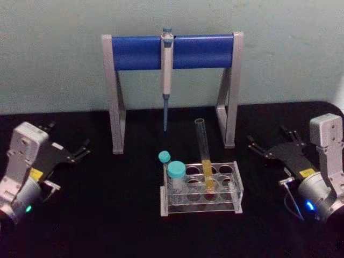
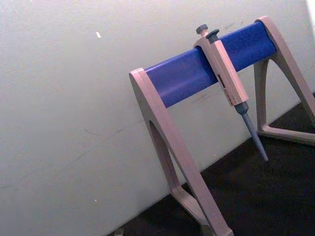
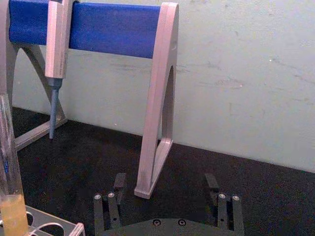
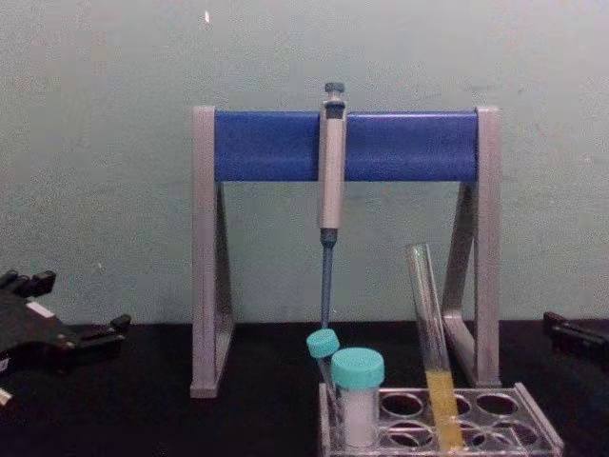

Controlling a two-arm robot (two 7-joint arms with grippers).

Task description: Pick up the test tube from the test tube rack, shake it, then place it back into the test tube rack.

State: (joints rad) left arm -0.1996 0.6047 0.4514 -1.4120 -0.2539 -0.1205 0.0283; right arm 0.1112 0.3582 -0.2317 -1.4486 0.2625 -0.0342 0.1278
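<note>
Patience pays here — we should bring the splayed, empty right gripper (image 1: 271, 146) squarely around the long clear glass test tube (image 1: 204, 156) leaning in its clear plastic rack (image 1: 237, 189) — the left gripper (image 1: 72, 152), also spread, sits parked.

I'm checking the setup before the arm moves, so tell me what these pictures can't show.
- Test tube: its foot inside the test tube rack is blurred behind the clear wall in the head view; the right wrist view's edge cuts it off.
- Left gripper: cropped by the chest view's left edge.
- Pipette: its markings are too small to read.
</note>
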